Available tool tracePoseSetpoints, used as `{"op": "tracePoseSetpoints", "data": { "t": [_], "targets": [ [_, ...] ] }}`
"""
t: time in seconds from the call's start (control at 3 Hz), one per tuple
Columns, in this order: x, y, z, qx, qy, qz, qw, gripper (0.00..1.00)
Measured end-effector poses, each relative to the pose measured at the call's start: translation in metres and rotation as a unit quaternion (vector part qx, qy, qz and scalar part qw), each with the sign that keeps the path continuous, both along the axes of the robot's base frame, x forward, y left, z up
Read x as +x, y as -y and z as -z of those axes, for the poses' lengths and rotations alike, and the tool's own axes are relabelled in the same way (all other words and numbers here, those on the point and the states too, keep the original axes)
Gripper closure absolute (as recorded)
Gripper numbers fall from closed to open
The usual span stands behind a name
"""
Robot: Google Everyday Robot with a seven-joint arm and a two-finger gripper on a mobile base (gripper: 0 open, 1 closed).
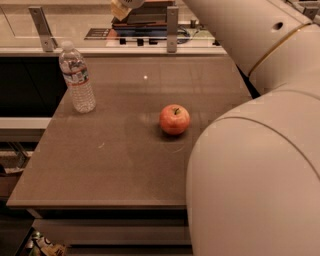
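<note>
My gripper (122,7) is at the very top edge of the camera view, above the far side of the brown table (120,170), and is mostly cut off by the frame. A red apple (174,119) sits near the table's middle, well below the gripper. A clear plastic water bottle (76,77) with a white cap stands upright at the left side. My white arm (260,150) fills the right of the view and hides that side of the table.
Behind the table runs a light counter (75,25) with metal brackets (42,21) and a dark stack of items (145,20) under the gripper. The table's left and front edges drop to the floor.
</note>
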State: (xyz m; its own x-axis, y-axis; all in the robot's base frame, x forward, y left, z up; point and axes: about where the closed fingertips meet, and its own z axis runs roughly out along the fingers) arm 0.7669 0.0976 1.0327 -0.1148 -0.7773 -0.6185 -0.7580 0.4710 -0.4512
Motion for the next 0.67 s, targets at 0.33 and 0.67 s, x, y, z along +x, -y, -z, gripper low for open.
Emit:
{"op": "tracePoseSetpoints", "data": {
  "t": [0.33,0.67],
  "targets": [
    [0.0003,-0.0019,0.0024,-0.001,-0.002,-0.001,1.0,0.35],
    [0.0004,-0.0034,0.0044,-0.002,-0.003,-0.002,1.0,0.11]
  ]
}}
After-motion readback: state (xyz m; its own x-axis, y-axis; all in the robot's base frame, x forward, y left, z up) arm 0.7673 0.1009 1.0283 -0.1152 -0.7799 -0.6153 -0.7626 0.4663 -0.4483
